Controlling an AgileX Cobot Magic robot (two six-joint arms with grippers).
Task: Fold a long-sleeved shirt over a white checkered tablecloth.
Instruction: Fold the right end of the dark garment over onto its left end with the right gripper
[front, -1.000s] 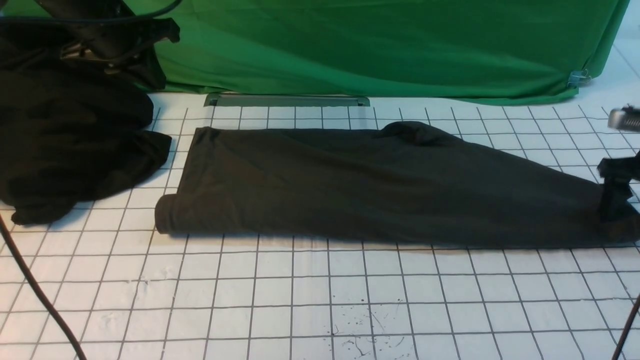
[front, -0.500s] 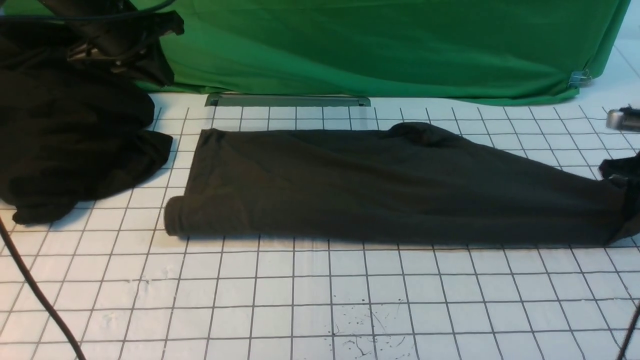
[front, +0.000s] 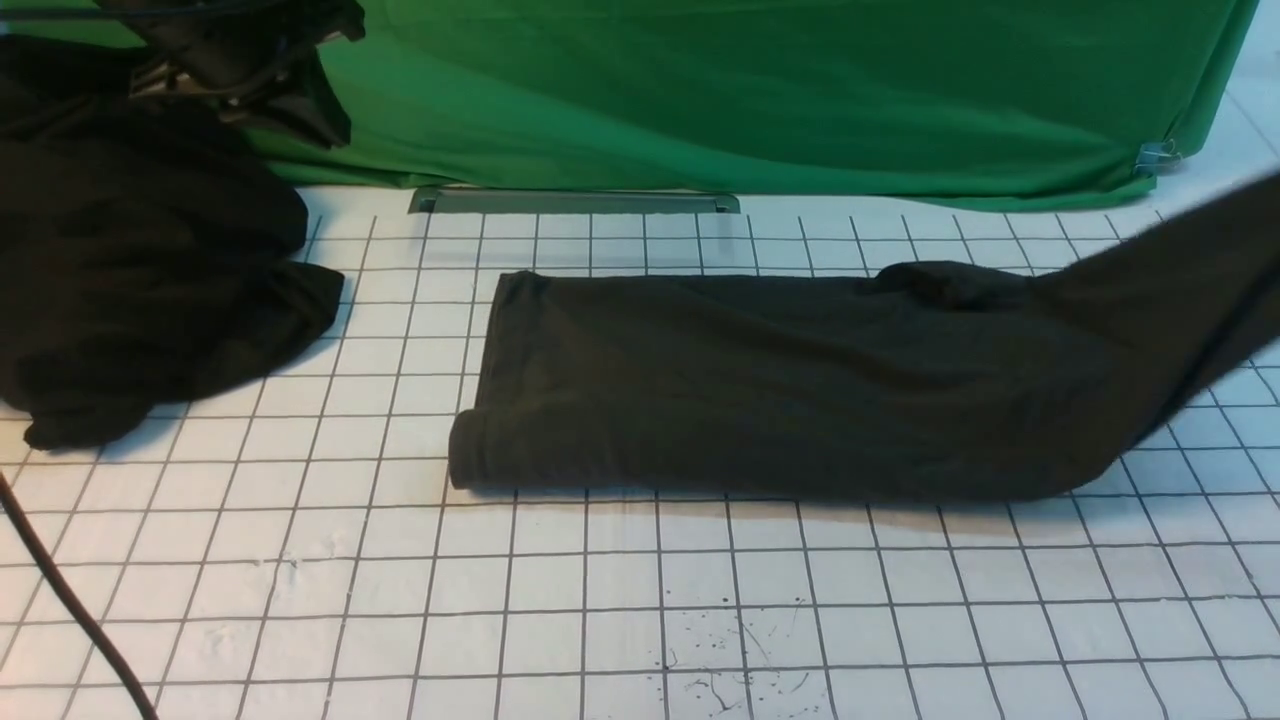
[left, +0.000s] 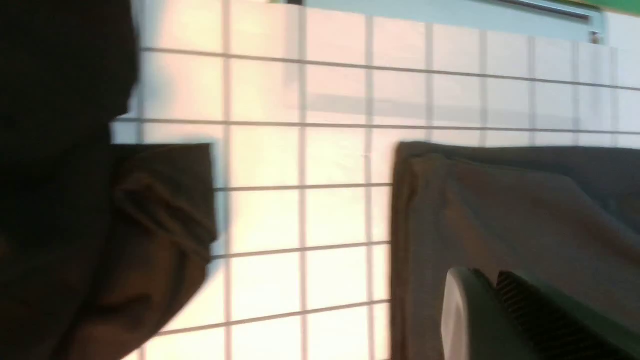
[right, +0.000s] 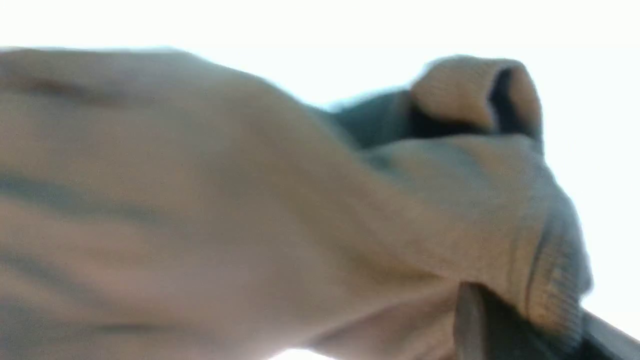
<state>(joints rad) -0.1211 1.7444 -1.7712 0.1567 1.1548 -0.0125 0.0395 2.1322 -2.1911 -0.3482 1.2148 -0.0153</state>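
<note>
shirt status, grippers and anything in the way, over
Right gripper shut on shirt end, held above the tablecloth. Left gripper shut. Black cloth heap lies apart, left.

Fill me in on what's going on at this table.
A two-armed robot is folding a long-sleeved shirt on the white checkered tablecloth. The right gripper is shut on the shirt's right end and holds it raised off the tablecloth. The rest lies flat as a long folded strip. The left gripper hangs at the far left above a black heap of cloth, apart from the shirt.
</note>
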